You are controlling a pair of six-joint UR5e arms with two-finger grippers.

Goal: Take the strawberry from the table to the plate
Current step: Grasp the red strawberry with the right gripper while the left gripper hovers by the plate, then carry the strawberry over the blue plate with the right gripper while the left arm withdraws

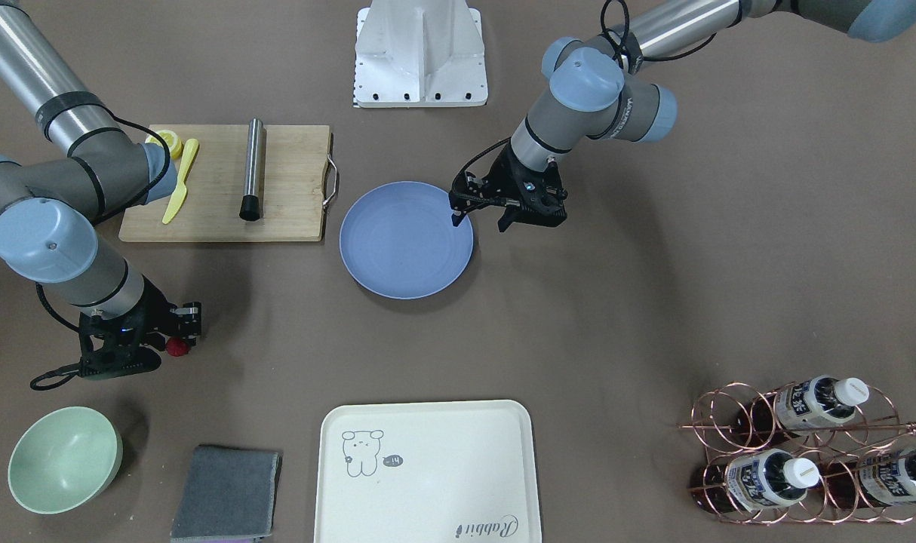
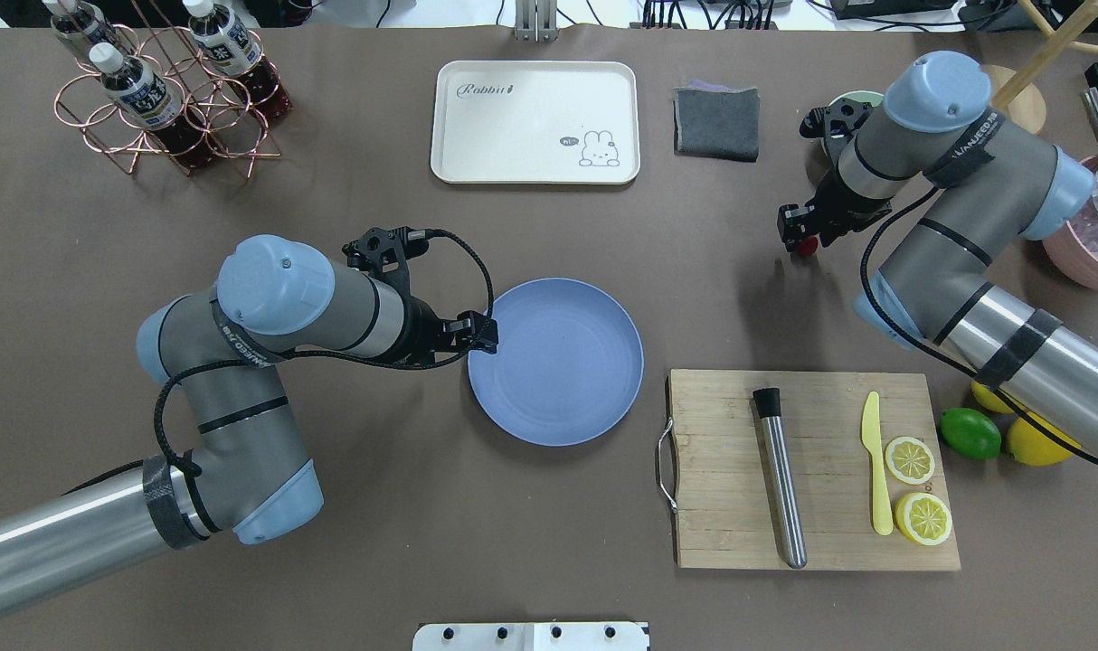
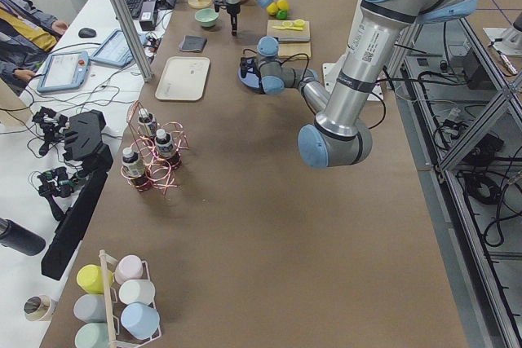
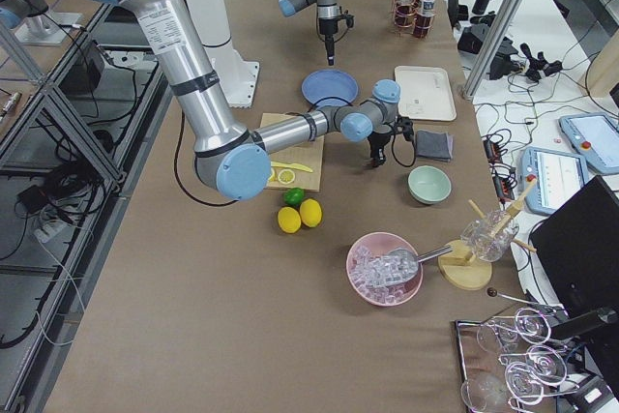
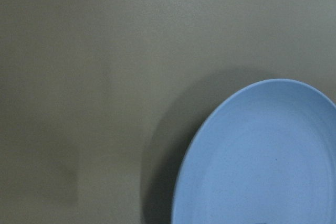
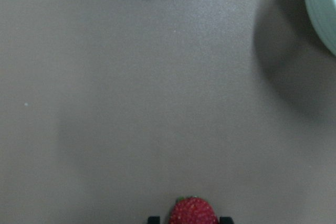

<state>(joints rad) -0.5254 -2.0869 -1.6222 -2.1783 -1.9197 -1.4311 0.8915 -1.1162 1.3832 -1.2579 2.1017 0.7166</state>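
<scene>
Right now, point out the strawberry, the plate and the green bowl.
strawberry [image 1: 176,347]: front-facing view, on its red upper side.
plate [image 1: 405,241]: front-facing view, on its bare middle.
green bowl [image 1: 64,460]: front-facing view, on its bare inside.

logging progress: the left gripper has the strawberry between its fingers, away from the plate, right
No: the right gripper has the strawberry between its fingers, away from the plate, as the overhead exterior view shows. The left gripper is open at the plate's rim.
</scene>
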